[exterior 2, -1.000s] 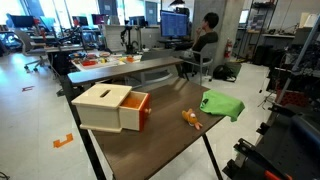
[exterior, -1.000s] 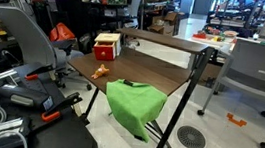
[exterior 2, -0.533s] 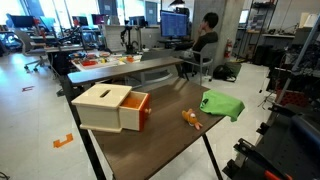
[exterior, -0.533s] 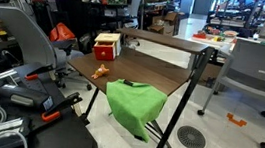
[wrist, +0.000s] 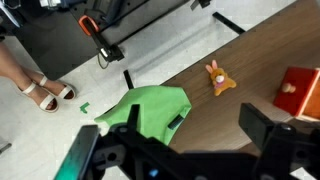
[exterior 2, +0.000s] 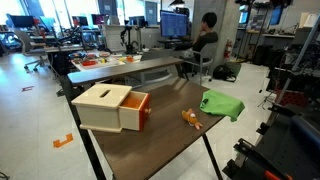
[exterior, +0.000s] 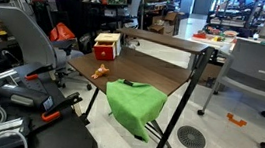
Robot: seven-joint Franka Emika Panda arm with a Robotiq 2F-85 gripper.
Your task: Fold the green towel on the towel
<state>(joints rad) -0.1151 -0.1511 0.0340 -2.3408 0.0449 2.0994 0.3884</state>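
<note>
The green towel [exterior: 134, 102] lies wrinkled at the near end of the brown table [exterior: 163, 72] and hangs over its edge. It also shows in the other exterior view [exterior 2: 222, 103] and in the wrist view [wrist: 150, 108]. My gripper [wrist: 193, 118] is open and empty, high above the table. Its one finger is over the towel and the other is over bare wood. The gripper does not show clearly in the exterior views.
A small orange toy [wrist: 218, 77] lies on the table [wrist: 235, 105] beyond the towel. A red-and-white box [exterior 2: 112, 107] with an open drawer stands at the far end. Office chairs [exterior: 258, 78], cables and a seated person [exterior 2: 207, 35] surround the table.
</note>
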